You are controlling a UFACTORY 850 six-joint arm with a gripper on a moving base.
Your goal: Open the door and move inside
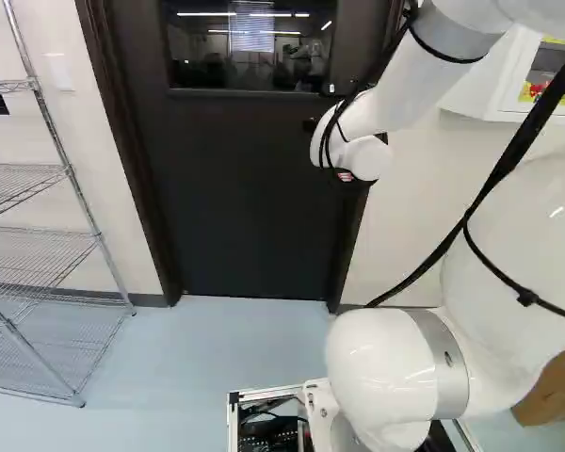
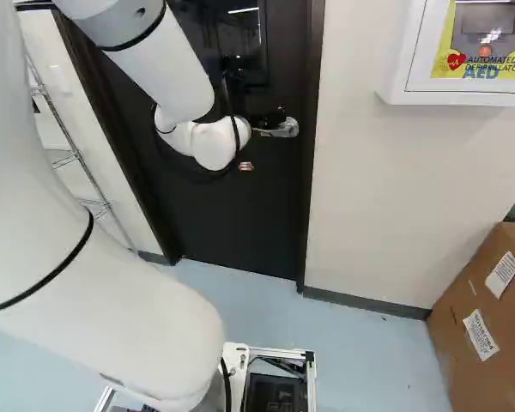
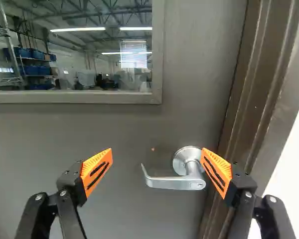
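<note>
Right base view showed the end effector (image 2: 270, 118) near the lever handle (image 2: 287, 128), partly hidden behind the wrist of the arm (image 2: 167, 69). In the wrist view its two fingers stood wide apart, with orange pads (image 3: 97, 172) facing inward and nothing clamped between them. The silver handle lay ahead, between the fingers but nearer the right one, which overlapped the edge of its round plate; whether they touched could not be told. The lever pointed left across the gap, roughly level.

Ahead of the end effector, the dark door (image 1: 245, 188) was closed in its brown frame (image 3: 266, 74). Its window (image 3: 74, 47) sat above and to the left of the fingers.

Farther right of the end effector and higher, a defibrillator cabinet (image 2: 395, 81) hung on the wall (image 2: 369, 189), bearing a yellow sign (image 2: 451, 39) with dark lettering and a red heart symbol. Below it and to the right, a cardboard box (image 2: 451, 313) carried two white printed labels (image 2: 502, 273). Wire shelving (image 1: 24, 176) stood well to the left.
</note>
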